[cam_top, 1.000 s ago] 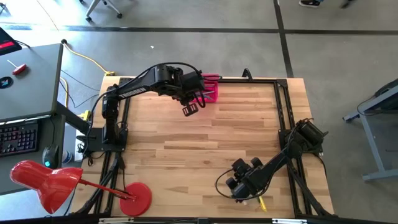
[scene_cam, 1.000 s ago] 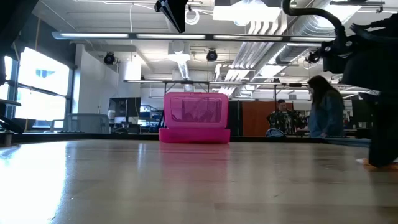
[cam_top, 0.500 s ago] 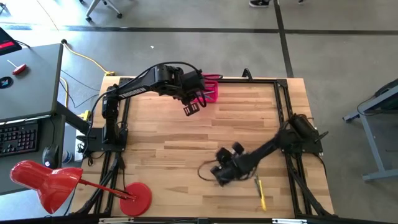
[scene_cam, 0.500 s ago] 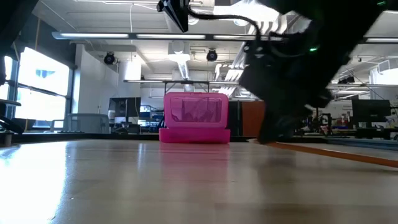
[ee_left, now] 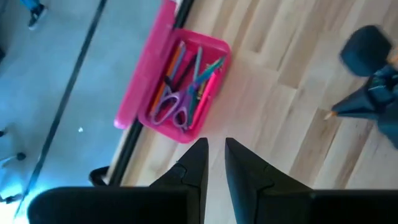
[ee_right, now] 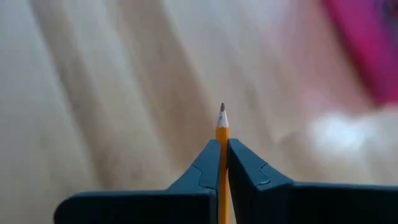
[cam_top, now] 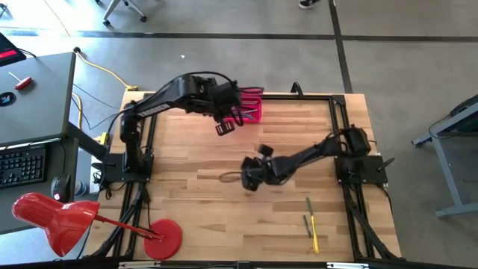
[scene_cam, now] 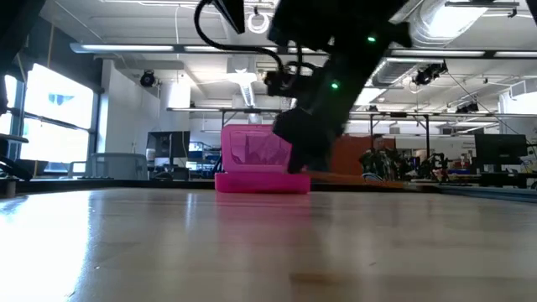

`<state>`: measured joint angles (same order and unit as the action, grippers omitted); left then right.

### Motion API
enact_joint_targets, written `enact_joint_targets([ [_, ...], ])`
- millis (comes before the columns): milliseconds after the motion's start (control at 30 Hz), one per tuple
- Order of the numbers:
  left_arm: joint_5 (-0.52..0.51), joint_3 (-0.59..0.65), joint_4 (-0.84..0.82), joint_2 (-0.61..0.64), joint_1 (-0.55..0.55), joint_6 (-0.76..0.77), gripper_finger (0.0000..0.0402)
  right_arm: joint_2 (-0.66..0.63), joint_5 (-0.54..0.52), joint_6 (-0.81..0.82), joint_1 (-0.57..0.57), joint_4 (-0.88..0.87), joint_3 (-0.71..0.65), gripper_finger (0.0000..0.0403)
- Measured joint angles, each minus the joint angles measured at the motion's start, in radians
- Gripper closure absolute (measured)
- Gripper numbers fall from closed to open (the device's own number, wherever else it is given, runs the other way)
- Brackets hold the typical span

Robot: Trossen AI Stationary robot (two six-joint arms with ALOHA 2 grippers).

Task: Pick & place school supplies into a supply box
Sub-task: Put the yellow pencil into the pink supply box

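Note:
The pink supply box [cam_top: 252, 106] stands open at the table's far edge, with purple-handled scissors [ee_left: 169, 106] and several pens inside. My left gripper [cam_top: 226, 128] hangs above the table just near of the box, its fingers [ee_left: 200, 155] a narrow gap apart with nothing between them. My right gripper [cam_top: 248, 179] is over the middle of the table, shut on an orange pencil [ee_right: 222, 127]. It shows dark in front of the box [scene_cam: 263, 159] in the low view. A green pencil [cam_top: 308, 208] and a yellow one [cam_top: 314, 237] lie flat near the right front corner. My right gripper pinches the orange pencil's shaft [ee_right: 222, 142] between its two fingers. The pencil lies along the fingers, and its sharpened tip [ee_right: 222, 110] sticks out past them. The fingers slant down toward the table's far left. The pencil is clear of the table.
A red desk lamp with its round base [cam_top: 164, 237] stands at the table's near left corner, its head [cam_top: 56, 217] off the left side. A black frame [cam_top: 340, 127] runs along the table's edges. Bare wood lies between my right gripper and the box.
My right gripper has swung from the near right corner, where the pencils lie, toward the table's middle and the box, rolling as it went. The orange pencil has come with it, lifted off the table. The green and yellow pencils stay behind.

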<state>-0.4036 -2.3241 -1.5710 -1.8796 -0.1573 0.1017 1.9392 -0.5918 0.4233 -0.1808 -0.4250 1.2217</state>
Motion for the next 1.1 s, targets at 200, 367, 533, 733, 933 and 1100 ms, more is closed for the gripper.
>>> enact_joint_targets([
  [200,-0.056,-0.001,0.005,0.089,0.0,0.001,0.0318,-0.002,-0.057,-0.437,0.113,0.093,0.114,0.0402],
  [367,-0.106,-0.001,0.0,0.165,0.0,0.008,0.0318,-0.002,0.014,-0.768,0.234,0.342,0.139,0.0402],
  [533,-0.111,-0.001,0.0,0.21,0.0,0.008,0.0318,0.002,0.176,-0.943,0.367,0.544,0.113,0.0402],
  [733,-0.108,-0.002,0.0,0.218,0.0,-0.01,0.0318,0.003,0.367,-1.012,0.476,0.601,0.111,0.0403],
  [933,-0.112,-0.002,0.0,0.218,0.0,-0.019,0.0318,0.034,0.512,-1.056,0.534,0.636,0.111,0.0403],
  [1100,-0.104,-0.002,0.0,0.218,0.0,-0.017,0.0318,0.118,0.443,-1.125,0.553,0.738,0.111,0.0403],
])
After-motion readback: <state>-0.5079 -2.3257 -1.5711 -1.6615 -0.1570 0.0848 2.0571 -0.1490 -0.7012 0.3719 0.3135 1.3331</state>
